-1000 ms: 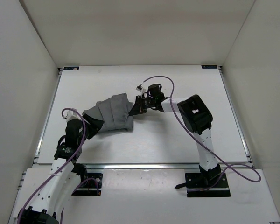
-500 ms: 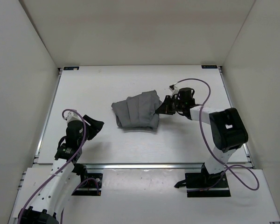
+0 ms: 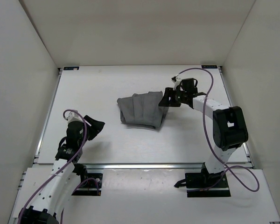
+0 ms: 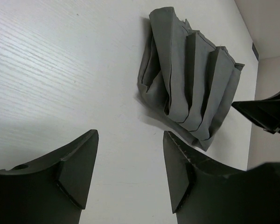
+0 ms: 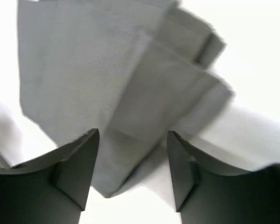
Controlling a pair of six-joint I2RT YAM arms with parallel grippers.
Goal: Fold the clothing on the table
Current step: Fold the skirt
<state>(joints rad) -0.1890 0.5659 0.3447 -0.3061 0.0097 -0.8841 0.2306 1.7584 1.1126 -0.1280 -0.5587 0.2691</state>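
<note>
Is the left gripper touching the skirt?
No, the left gripper is open over bare table, with the skirt lying apart from it.

A bunched grey skirt [image 3: 141,109] lies on the white table [image 3: 98,88].

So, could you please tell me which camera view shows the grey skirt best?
The left wrist view: the whole skirt is in frame, sharp, with its pleats distinct. The top external view shows it whole but small on the table; the right wrist view gives only a blurred, cropped close-up.
</note>
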